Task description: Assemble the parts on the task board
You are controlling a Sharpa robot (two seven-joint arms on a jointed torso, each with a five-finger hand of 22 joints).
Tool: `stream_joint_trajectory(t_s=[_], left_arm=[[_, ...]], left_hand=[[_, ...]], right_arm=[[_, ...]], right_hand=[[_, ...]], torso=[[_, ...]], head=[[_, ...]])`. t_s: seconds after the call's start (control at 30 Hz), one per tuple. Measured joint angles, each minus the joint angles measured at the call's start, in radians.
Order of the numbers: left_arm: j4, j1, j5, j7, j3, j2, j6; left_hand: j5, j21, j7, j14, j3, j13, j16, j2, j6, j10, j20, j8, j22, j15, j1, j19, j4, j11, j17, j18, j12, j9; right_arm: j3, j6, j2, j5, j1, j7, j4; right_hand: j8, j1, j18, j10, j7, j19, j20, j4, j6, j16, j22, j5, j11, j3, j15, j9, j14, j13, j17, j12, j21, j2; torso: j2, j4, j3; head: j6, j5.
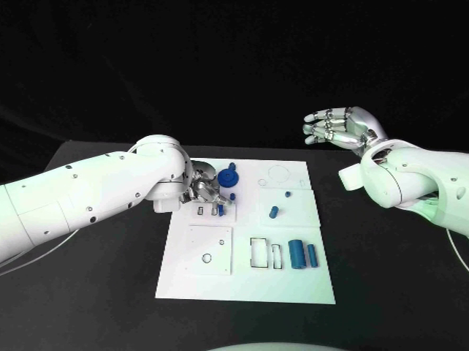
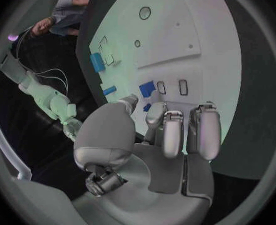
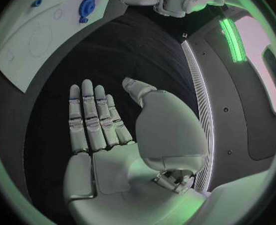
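A robotics lab or test cell is suggested. A black table [image 1: 98, 292] is set against dark surroundings, and a white task board [image 1: 245, 281] is laid on it.

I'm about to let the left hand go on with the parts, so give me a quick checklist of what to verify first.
1. Left hand over the task board: ok, at its far left part.
2. Left hand holding a part: cannot tell; its fingers hide the spot.
3. Right hand clear of the board: ok, raised beyond the far right corner, open, holding nothing.
4. Round blue part free: ok, beside the left hand.
5. Two blue cylinders undisturbed: ok, lying side by side near the right edge.
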Motion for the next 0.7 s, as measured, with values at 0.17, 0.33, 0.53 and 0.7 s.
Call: stream_joint_trajectory(t_s=[0.17,0.33,0.53,0.7], left_arm=[[0.0,0.0,0.001,-0.001,0.0,0.0,0.006],[0.0,-0.001,0.002,-0.001,0.0,0.0,0.013],[0.0,-0.001,0.002,-0.002,0.0,0.001,0.022],[0.0,-0.001,0.002,-0.002,0.0,0.002,0.027]], left_hand=[[0.0,0.0,0.0,0.0,0.021,0.0,0.0,-0.009,0.0,0.0,0.0,0.0,0.001,0.0,0.009,0.0,0.001,0.0,0.0,0.0,0.0,0.0],[0.0,0.0,0.002,0.0,0.071,0.0,0.0,-0.02,0.002,0.0,0.0,-0.006,0.001,0.0,0.028,0.0,-0.001,0.0,0.0,0.0,0.0,0.0],[0.0,0.0,0.004,0.0,0.12,0.0,0.0,-0.025,0.004,0.0,0.0,-0.01,0.001,0.0,0.031,0.0,-0.001,0.0,0.0,0.0,0.0,0.0],[0.0,0.0,0.0,0.0,0.154,-0.005,0.0,-0.037,0.007,0.0,0.0,-0.01,0.001,0.0,0.033,0.0,-0.001,0.0,0.0,0.0,0.0,0.003]], right_arm=[[0.0,0.001,0.001,0.001,0.0,0.0,0.0],[0.0,0.001,0.001,0.002,-0.001,0.0,-0.002],[-0.001,0.001,0.003,0.003,-0.002,0.0,-0.003],[-0.001,0.001,0.003,0.003,-0.002,0.0,-0.003]], right_hand=[[0.0,0.0,0.0,0.0,0.0,0.0,0.0,0.0,0.0,-0.004,-0.001,0.0,0.0,0.0,0.0,0.0,0.0,-0.001,0.0,0.0,0.0,0.0],[0.0,0.0,0.0,0.0,0.0,0.0,0.0,0.0,0.0,-0.004,-0.003,0.0,0.0,0.0,0.0,-0.001,0.0,-0.003,-0.001,0.0,-0.003,0.0],[-0.004,0.0,0.0,0.0,0.0,0.0,0.0,0.0,0.0,-0.004,-0.004,0.0,0.0,0.0,0.0,-0.001,0.0,-0.004,-0.002,0.0,-0.004,0.0],[-0.004,-0.004,0.0,0.0,0.0,0.0,0.0,0.0,0.0,-0.004,-0.006,0.0,0.0,0.0,0.0,-0.001,0.0,-0.005,-0.002,0.0,-0.004,0.004]], torso=[[0.0,-0.0001,-0.0003],[0.0,-0.0001,-0.0004],[-0.001,0.0005,-0.0003],[-0.002,0.0005,-0.0004]], head=[[-0.002,-0.002],[-0.004,-0.003],[-0.007,-0.004],[-0.007,-0.004]])
